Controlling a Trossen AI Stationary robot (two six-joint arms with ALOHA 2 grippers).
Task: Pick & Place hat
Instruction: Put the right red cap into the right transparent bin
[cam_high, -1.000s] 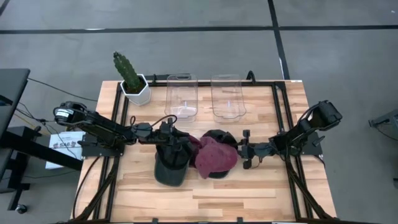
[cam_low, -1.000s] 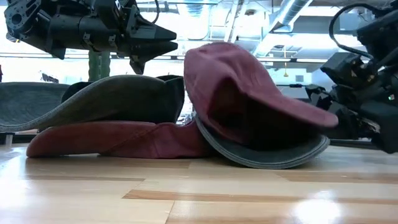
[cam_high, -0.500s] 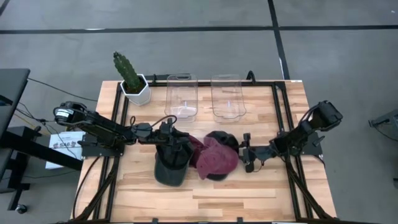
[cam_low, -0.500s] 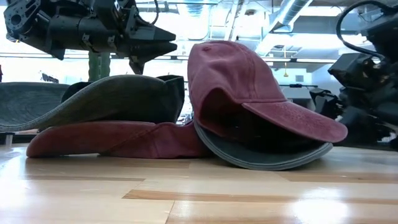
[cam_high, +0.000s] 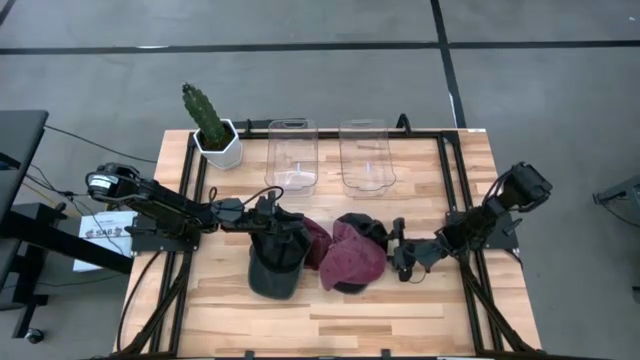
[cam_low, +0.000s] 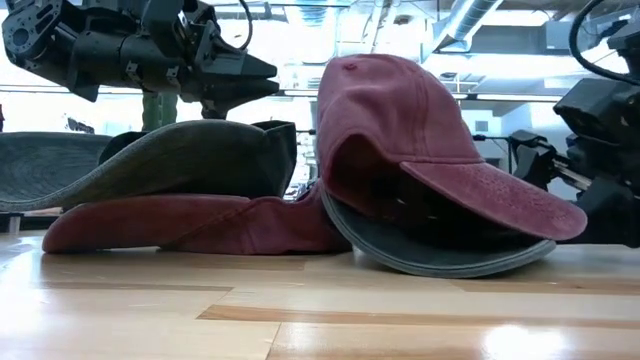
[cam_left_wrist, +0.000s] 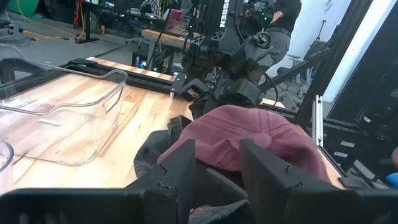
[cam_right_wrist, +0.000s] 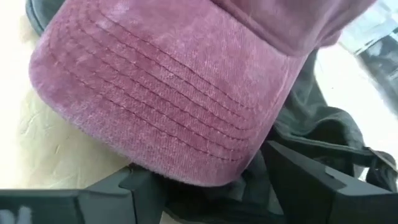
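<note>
A maroon cap lies on a dark cap at mid-table, with its brim toward the table's right. My right gripper is open at that brim, one finger on each side of it. To the left, a dark grey-green cap rests on another maroon cap. My left gripper hovers open above the grey-green cap's crown, clear of it. My right gripper comes in level from the table's right with the maroon cap's brim edge between its spread fingers. I cannot tell whether they touch it. The brim rests on the dark cap's brim.
Two clear plastic bins stand at the far side. A cactus in a white pot is at the far left corner. Black frame rails run along the table's sides. Bare wood lies near the front edge.
The right-hand maroon cap has slid a little toward the table's right and near edges. Its crown has risen and rounded out, and its brim has tipped down onto the dark cap's brim. My right gripper has drawn back slightly the same way.
</note>
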